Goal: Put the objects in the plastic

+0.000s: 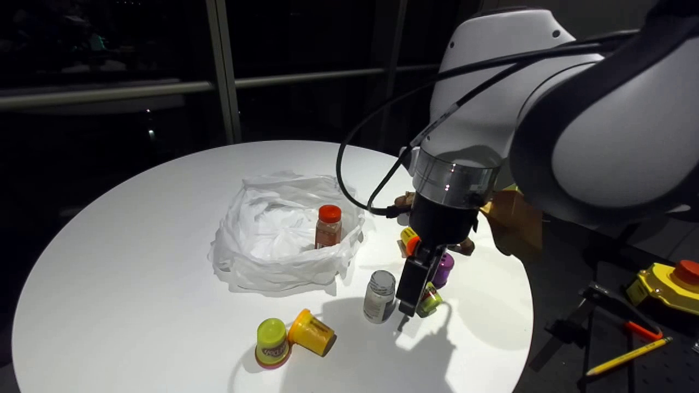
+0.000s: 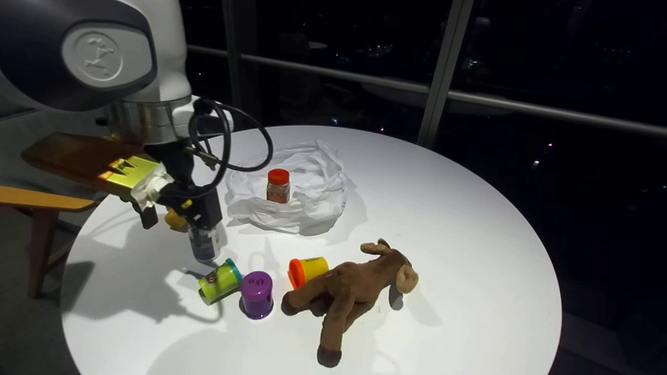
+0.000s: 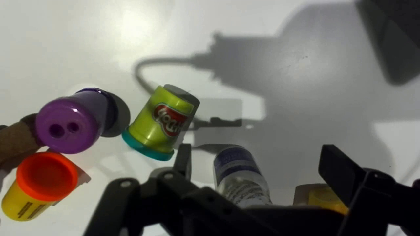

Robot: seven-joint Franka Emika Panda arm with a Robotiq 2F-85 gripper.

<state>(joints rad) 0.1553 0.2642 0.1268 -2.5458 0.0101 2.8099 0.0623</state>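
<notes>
A lab or an office; I cannot say for certain which.
Robot arm point(image 1: 491, 114) and red button point(image 1: 687, 272) speak for a lab; pencil point(image 1: 629, 357), round table point(image 1: 136, 262) and dark windows point(image 1: 306, 38) suit also an office.

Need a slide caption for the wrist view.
Open tool framing a labelled bottle, green tub lying beside upright purple container.

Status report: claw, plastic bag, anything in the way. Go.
Claw open, nothing gripped, grey-capped bottle close. Plastic bag open, red-capped jar inside. Green tub on its side near bottle, could crowd claw.
</notes>
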